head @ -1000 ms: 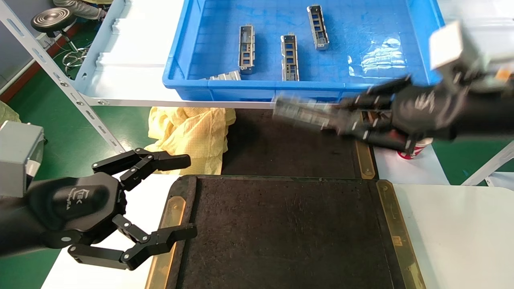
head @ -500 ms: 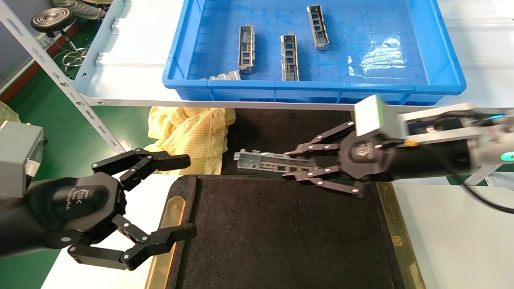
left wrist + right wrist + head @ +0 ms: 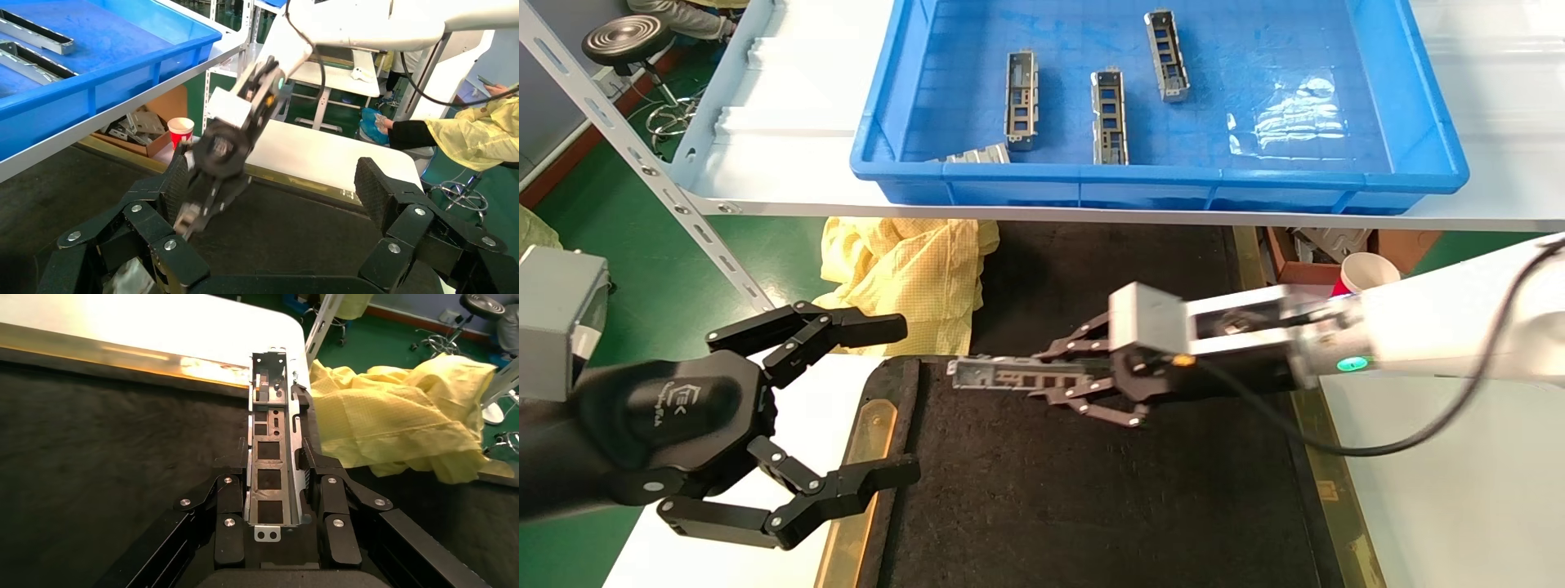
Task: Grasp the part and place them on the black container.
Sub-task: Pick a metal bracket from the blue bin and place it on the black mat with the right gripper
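Observation:
The part (image 3: 1009, 376), a slim grey metal channel with rectangular cut-outs, is held lengthwise in my right gripper (image 3: 1054, 381), which is shut on it. It hangs low over the far left area of the black container (image 3: 1091, 490). The right wrist view shows the part (image 3: 269, 386) sticking out forward between the fingers of the right gripper (image 3: 273, 471), above the black felt. My left gripper (image 3: 907, 400) stands open and empty by the container's left brass strip. In the left wrist view the left gripper (image 3: 275, 184) frames the right gripper (image 3: 211, 184).
A blue bin (image 3: 1042, 175) on the shelf behind holds several more parts (image 3: 1108, 116). A yellow cloth (image 3: 903, 269) lies beyond the container's far left corner. A paper cup (image 3: 1361, 273) stands at the right, and a white table (image 3: 1442, 474) borders the container's right side.
My right gripper has carried the part down and to the left, from the blue bin's front edge to just over the black container's far end. The left arm has not moved.

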Robot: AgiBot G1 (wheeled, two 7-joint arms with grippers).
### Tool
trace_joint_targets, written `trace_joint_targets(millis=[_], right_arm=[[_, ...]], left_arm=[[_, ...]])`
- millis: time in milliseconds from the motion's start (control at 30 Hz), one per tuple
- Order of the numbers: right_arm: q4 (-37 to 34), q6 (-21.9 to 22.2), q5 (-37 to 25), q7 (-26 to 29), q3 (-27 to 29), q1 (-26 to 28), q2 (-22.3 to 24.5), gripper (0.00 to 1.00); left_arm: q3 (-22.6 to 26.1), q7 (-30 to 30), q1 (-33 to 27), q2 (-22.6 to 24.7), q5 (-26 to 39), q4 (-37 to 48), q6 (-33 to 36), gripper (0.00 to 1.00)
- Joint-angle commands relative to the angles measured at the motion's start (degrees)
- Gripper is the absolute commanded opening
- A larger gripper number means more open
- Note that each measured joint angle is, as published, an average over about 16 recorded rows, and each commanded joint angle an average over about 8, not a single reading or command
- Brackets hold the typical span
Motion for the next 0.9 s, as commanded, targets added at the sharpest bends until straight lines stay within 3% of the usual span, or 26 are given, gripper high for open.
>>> trace_joint_targets(millis=[33,267,467,900], right_arm=[[-2.1,1.5,-0.4,-1.9,-0.2,-0.6,-2.2,0.00],[-6.7,9.0,-0.4,-5.4,-0.2,-3.1,-7.2,0.00],[-4.7,16.1,0.5,-5.8,0.0,-6.0,-8.2,0.00],[1.4,18.5,2.1,-3.9,-2.1,-9.2,-8.2,0.00]], left_arm=[[0.0,0.0,0.0,0.0,0.0,0.0,0.0,1.00],[0.0,0.0,0.0,0.0,0.0,0.0,0.0,1.00],[0.0,0.0,0.0,0.0,0.0,0.0,0.0,1.00],[0.0,0.0,0.0,0.0,0.0,0.0,0.0,1.00]])
